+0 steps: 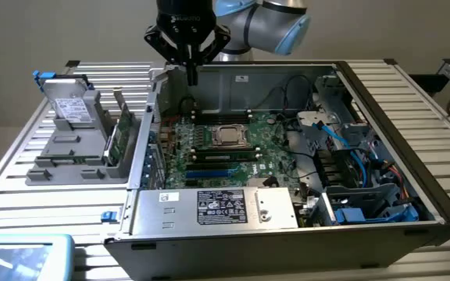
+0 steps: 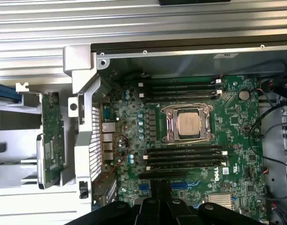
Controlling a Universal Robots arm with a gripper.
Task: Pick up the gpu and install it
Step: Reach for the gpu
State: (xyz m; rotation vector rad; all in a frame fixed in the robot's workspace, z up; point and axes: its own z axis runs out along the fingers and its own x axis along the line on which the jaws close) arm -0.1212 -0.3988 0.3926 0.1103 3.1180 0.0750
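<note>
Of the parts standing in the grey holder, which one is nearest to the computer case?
The gpu, the green card on edge right beside the case; the silver hard drive with its white label sits farther toward the exterior view's left.

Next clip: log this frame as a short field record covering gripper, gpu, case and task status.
gripper: shut, holding nothing, above the motherboard in the open computer case
gpu: standing on edge in the grey holder beside the case, untouched
hard drive: in the same holder
motherboard: no gpu seated
status: gpu not yet picked up
</note>
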